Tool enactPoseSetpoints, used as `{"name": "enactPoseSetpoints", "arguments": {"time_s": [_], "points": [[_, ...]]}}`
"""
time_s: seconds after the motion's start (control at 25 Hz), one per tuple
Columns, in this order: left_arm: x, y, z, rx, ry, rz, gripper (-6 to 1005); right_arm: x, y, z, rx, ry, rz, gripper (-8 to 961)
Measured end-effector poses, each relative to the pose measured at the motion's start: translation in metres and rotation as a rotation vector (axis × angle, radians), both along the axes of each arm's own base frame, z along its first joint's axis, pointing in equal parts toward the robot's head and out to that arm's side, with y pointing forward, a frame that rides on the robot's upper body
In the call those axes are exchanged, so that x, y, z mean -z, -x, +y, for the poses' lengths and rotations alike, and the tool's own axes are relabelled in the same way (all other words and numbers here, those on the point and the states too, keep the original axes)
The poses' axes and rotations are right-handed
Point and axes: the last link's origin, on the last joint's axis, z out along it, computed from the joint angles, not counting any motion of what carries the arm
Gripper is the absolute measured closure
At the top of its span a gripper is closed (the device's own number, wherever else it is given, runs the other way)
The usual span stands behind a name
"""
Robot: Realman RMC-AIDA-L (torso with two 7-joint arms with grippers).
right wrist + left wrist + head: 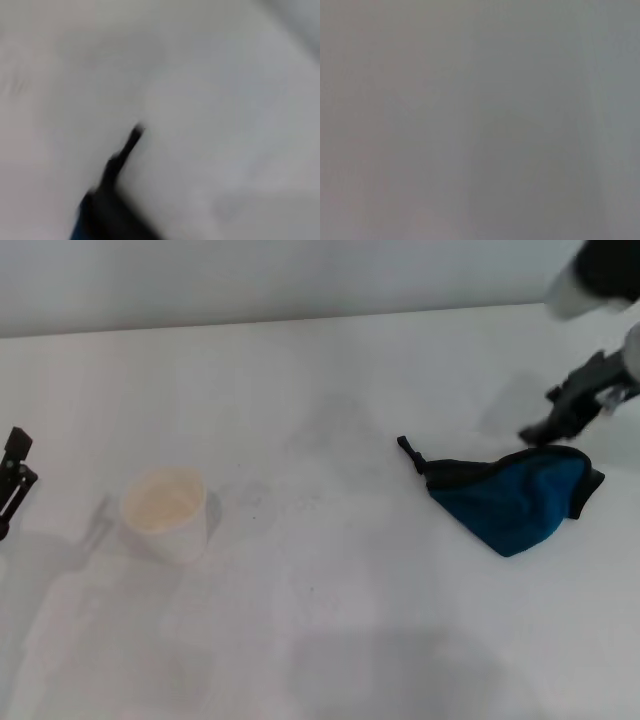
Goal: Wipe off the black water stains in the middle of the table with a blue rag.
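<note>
The blue rag (pixel 515 502) lies crumpled on the right part of the white table (pixel 330 640), its black edging on top and a small black loop (pixel 408 452) pointing left. My right gripper (pixel 548 423) hangs just above the rag's far right corner; whether it touches the cloth I cannot tell. In the right wrist view the rag's black edge (pixel 117 167) runs up from the lower rim against the table. No black water stains show; only faint grey smudges (pixel 335 425) and tiny specks mark the middle. My left gripper (pixel 14 476) sits at the far left edge.
A white paper cup (pixel 165 512) stands upright on the left half of the table, a little right of the left gripper. The table's far edge (pixel 300 318) runs along the top of the head view. The left wrist view shows only plain grey.
</note>
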Motion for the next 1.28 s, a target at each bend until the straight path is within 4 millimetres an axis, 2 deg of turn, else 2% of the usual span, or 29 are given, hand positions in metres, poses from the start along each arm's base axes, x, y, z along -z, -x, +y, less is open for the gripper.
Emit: {"name": "enactPoseSetpoints", "arguments": {"time_s": [0.2, 0.52, 0.64, 0.92, 1.12, 1.28], "points": [[-0.003, -0.001, 0.004, 0.003, -0.012, 0.001, 127, -0.039, -0.035, 0.003, 0.015, -0.218, 0.19, 269], [-0.006, -0.002, 0.013, 0.007, -0.022, 0.018, 126, -0.067, -0.1, -0.019, 0.035, -0.549, 0.43, 274], [-0.009, 0.001, 0.014, -0.011, -0.04, 0.016, 126, -0.069, -0.115, -0.031, -0.027, -0.679, 0.576, 274], [-0.02, 0.009, 0.016, -0.055, -0.094, 0.021, 127, -0.067, -0.142, -0.062, -0.108, -0.918, 0.764, 275], [-0.024, 0.011, 0.022, -0.08, -0.123, 0.019, 128, -0.043, -0.143, -0.084, -0.231, -1.075, 0.87, 275], [-0.031, 0.014, 0.026, -0.125, -0.187, -0.012, 129, -0.026, -0.144, -0.1, -0.287, -1.207, 0.854, 276]]}}
